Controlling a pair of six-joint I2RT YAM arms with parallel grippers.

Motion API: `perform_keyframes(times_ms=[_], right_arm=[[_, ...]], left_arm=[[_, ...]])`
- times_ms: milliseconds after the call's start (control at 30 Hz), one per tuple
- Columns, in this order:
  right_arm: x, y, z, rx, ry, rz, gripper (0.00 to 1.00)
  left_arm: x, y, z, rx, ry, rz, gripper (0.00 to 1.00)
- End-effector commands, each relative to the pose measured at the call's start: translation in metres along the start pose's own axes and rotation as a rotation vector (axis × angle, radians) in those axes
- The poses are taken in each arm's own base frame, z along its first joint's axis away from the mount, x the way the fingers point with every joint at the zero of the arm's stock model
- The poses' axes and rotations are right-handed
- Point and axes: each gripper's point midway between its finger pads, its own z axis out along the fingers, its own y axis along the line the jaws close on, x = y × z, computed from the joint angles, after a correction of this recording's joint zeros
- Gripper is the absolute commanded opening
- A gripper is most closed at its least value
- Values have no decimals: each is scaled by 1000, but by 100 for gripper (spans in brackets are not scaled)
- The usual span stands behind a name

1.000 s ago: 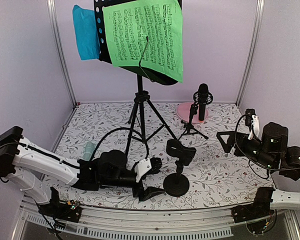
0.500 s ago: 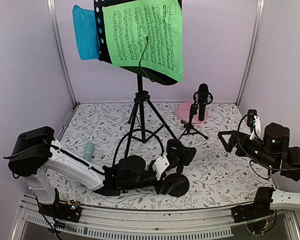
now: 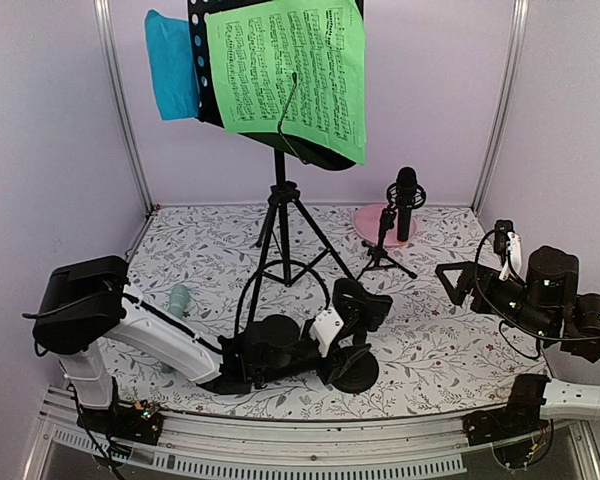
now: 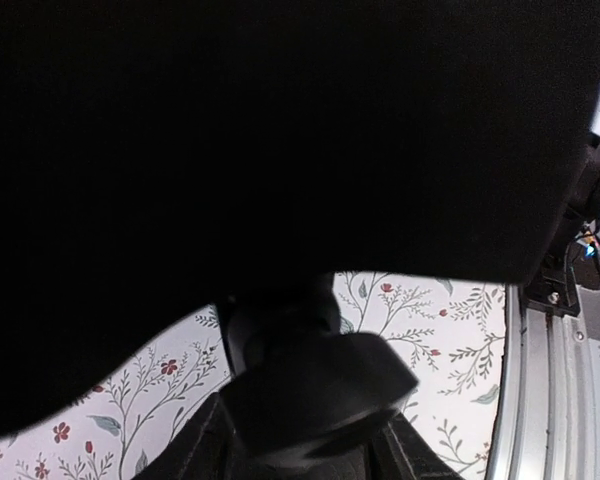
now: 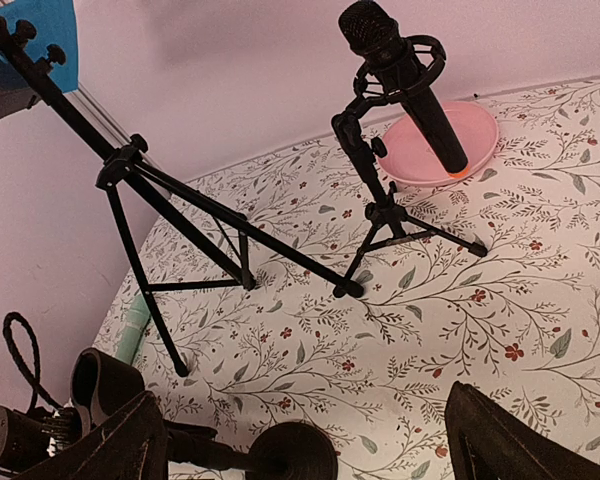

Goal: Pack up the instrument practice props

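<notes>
Left gripper [image 3: 348, 357] touches the round-base mic support [image 3: 362, 378]; it is partly open; I cannot tell whether it is closing. Right gripper [image 3: 456, 284], right of it, is wide open, empty.

Left wrist view black across its upper part, lens partly blocked; blurred black shape [image 4: 310, 390] below, identity unclear. Left gripper [image 3: 344, 352] jaws faint against black mic support [image 3: 354, 370]. Mint-green microphone [image 3: 179, 299] lower end behind left arm [image 3: 160, 338]. Sheet-music rack [image 3: 202, 60] top cut by frame edge; blue sheet [image 3: 170, 65] partly behind it.

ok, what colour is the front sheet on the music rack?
Bright green sheet with black printed notation; it shows best in the top external view.
</notes>
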Motion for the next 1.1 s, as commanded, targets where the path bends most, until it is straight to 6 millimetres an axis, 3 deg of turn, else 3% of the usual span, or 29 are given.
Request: perform_keyframes(times_ms=[0,233,300,467,633,867,1067], right_arm=[[-5,3,-3,-10,-2,9,99],[-4,2,-2,-3,-1,0,99],[-4,2,-1,1,-3,-1,99],[-8,2,-2,4,-19,-2,99],[-9,1,0,12,-32,-8,99],[-7,4,10,12,-40,-35,99],[-3,8,18,-1,-41,-48,99]], left_arm=[[-8,-8,8,6,-35,2,43],[-15,-10,10,12,-40,37,9],[-18,-11,11,14,-35,49,3],[-38,-6,3,-10,-42,68,2],[-62,13,-10,-78,10,108,0],[-94,70,-56,-209,37,99,0],[-110,114,-102,-333,20,98,0]])
